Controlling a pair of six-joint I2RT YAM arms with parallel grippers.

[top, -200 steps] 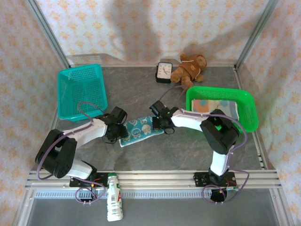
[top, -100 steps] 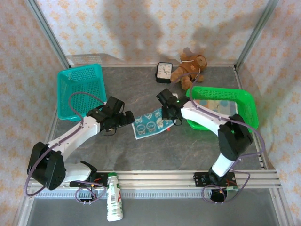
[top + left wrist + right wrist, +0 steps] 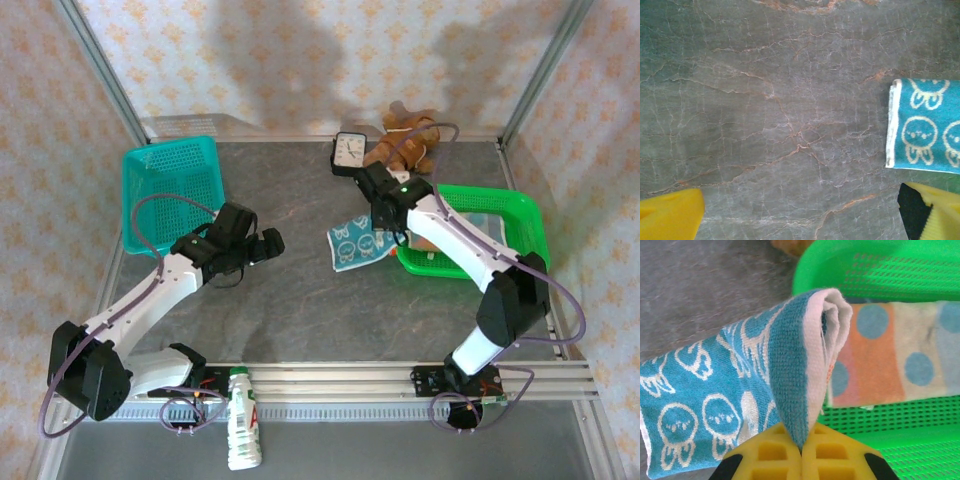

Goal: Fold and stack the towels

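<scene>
Above the worktop (image 3: 300, 310), on the overhead camera, I note the right end effector (image 3: 384, 228) clenched on one edge of the bunny towel (image 3: 352, 242). The towel trails on the stone just beside the left wall of the green basket (image 3: 532, 240). A dotted towel (image 3: 488, 218) lies inside that basket. The left end effector (image 3: 270, 244) stands released, well apart from the cloth. A teal basket (image 3: 170, 150) sits at the far left, with a clock (image 3: 348, 152) and a teddy bear (image 3: 405, 145) along the back edge. Patterned wall panels close three sides.

Left wrist camera: the yellow fingers (image 3: 670, 212) are spread wide with nothing between them. A white-bordered corner of the bunny towel (image 3: 922, 130) lies flat on grey, veined stone.

Right wrist camera: the jaws are shut tight on a doubled fold of the bunny towel (image 3: 805, 355), and the rest drapes to the left. The dotted towel (image 3: 890, 355) lies flat on the basket's mesh floor.

Assessment: the step in hand appears to be placing the folded piece on the stack. I would raise the cloth clear of the rim and carry it squarely over the dotted towel. I would then lower it until it lies flat and only then let go, so the fold neither springs open nor snags the mesh.
</scene>
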